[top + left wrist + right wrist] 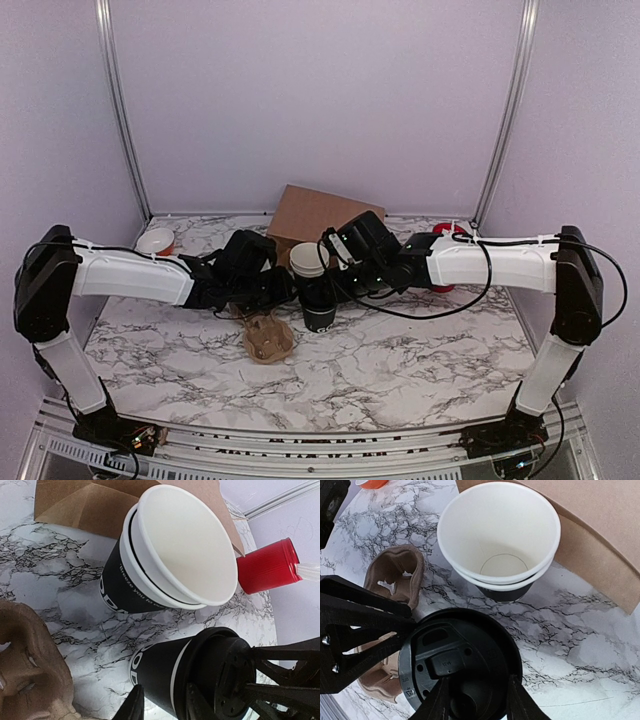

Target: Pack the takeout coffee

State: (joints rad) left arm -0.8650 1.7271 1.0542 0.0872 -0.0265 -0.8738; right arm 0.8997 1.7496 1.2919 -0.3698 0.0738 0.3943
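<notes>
Takeout coffee (319,305) seems mid-grasp; both jaws straddle it, grip I cannot tell. Next likely needs lifting into the carrier (267,338).

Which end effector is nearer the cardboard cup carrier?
Left. The left end effector flanks the lidded cup beside the carrier; the right end effector sits over the lid, farther off.

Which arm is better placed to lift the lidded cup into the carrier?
Probably left: the left claw straddles the takeout coffee from the side, and the carrier lies nearer that arm. The right claw only sits above the lid.
</notes>
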